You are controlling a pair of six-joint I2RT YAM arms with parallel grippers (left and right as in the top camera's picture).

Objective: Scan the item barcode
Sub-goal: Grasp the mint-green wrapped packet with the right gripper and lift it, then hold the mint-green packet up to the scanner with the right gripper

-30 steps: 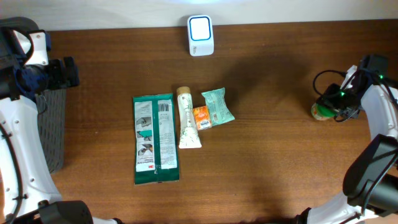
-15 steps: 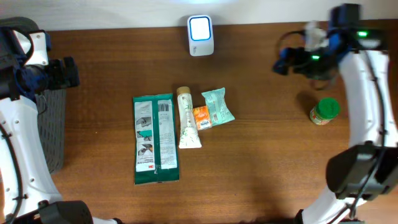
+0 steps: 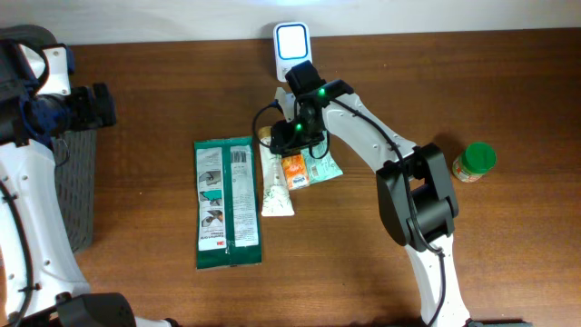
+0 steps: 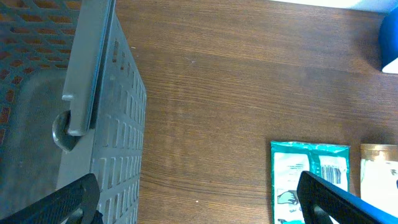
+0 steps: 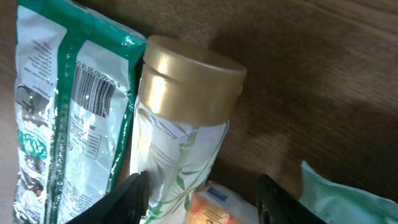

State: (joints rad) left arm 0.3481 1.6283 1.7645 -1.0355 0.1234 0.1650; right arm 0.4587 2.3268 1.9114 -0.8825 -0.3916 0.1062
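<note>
Right gripper [image 3: 292,136], overhead: over the cap end of the tube [image 3: 275,186], which lies lengthwise toward the scanner [image 3: 292,50]; left gripper [image 3: 95,104] well apart. Left wrist: jaws wide, empty. Right wrist: jaws part-open, straddling the tube crosswise, not gripping.

green packet [image 5: 43,124]: barcode [image 5: 93,87], print beside it too small to read | red mark [image 3: 220,243] at its foot: perhaps "3M" | tube [image 5: 180,124]: no legible words
</note>
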